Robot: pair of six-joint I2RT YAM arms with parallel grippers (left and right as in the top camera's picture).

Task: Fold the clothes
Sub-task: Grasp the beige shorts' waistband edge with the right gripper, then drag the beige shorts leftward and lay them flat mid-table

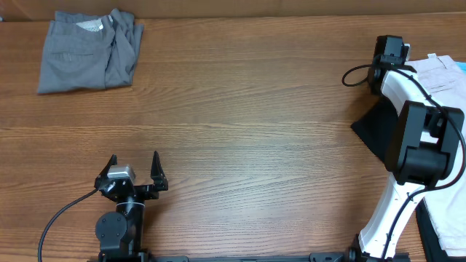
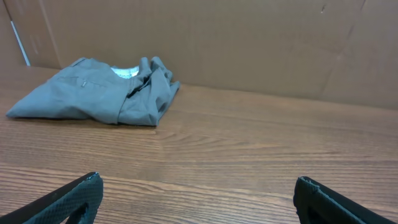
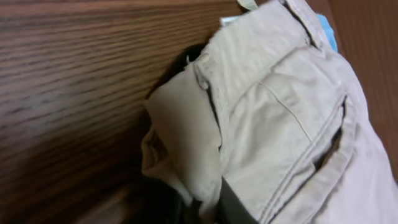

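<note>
Folded grey shorts (image 1: 89, 51) lie at the far left of the wooden table; they also show in the left wrist view (image 2: 99, 96). My left gripper (image 1: 133, 173) is open and empty near the front edge, its fingertips (image 2: 199, 193) wide apart above bare wood. Pale beige shorts (image 1: 440, 73) lie at the far right edge. In the right wrist view my right gripper (image 3: 211, 205) is shut on a fold at the edge of the beige shorts (image 3: 280, 124). A black cloth (image 1: 373, 127) lies partly under the right arm.
A cardboard wall (image 2: 249, 43) stands behind the table. Something blue (image 3: 328, 30) peeks out beside the beige shorts. The right arm (image 1: 422, 145) covers part of the right side. The beige shorts reach to the front right corner.
</note>
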